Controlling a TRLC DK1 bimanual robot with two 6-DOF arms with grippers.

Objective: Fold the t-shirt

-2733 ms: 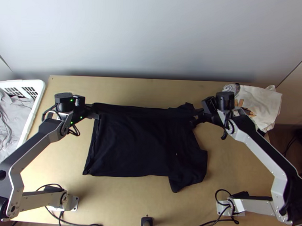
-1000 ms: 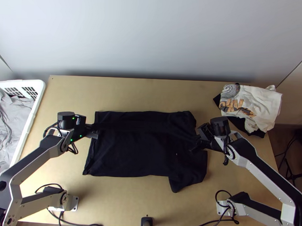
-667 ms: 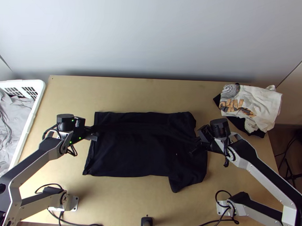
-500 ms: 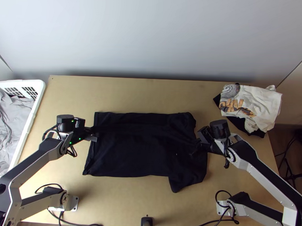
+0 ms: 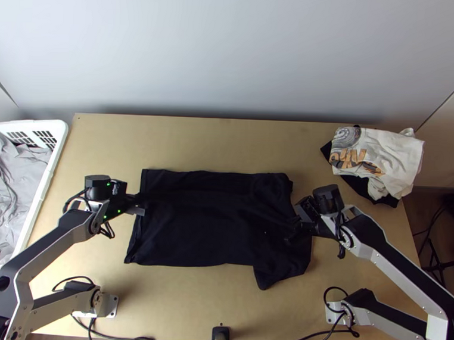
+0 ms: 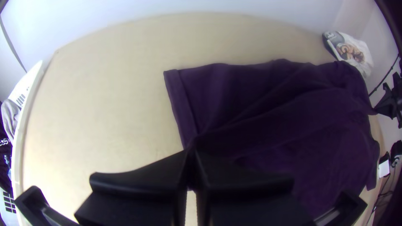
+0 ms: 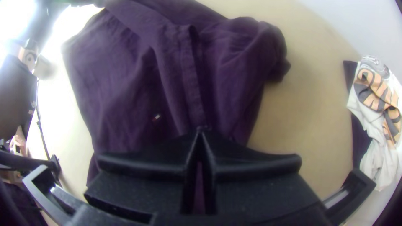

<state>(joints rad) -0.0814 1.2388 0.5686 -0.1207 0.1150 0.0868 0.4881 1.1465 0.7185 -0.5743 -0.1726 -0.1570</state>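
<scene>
"Jaws first: how do they stand?"

"Together, on both arms. The left gripper (image 6: 191, 151) pinches the dark t-shirt (image 5: 207, 232) at its left side, and the right gripper (image 7: 202, 130) looks clamped on it where a stitched band (image 7: 190, 75) runs down to the tips."

"And the shirt itself?"

"Centre of the top view, flat on the table (image 5: 210, 300) for the most part, long axis running left to right. A loose flap (image 5: 281, 270) sticks out at its lower right."

"Which arm is nearer to what?"

"Each has its own end. The left one sits at the left edge, about midway down; the right one reaches in from the right, a touch lower in the frame and just above that flap."

"So the next move turns on the line between them?"

"I'd say so. It runs along the long axis, with a band of cloth lying above it in the frame. Keep both ends level and taut as the fold is laid, or the right end may skew and bunch over the flap."
</scene>
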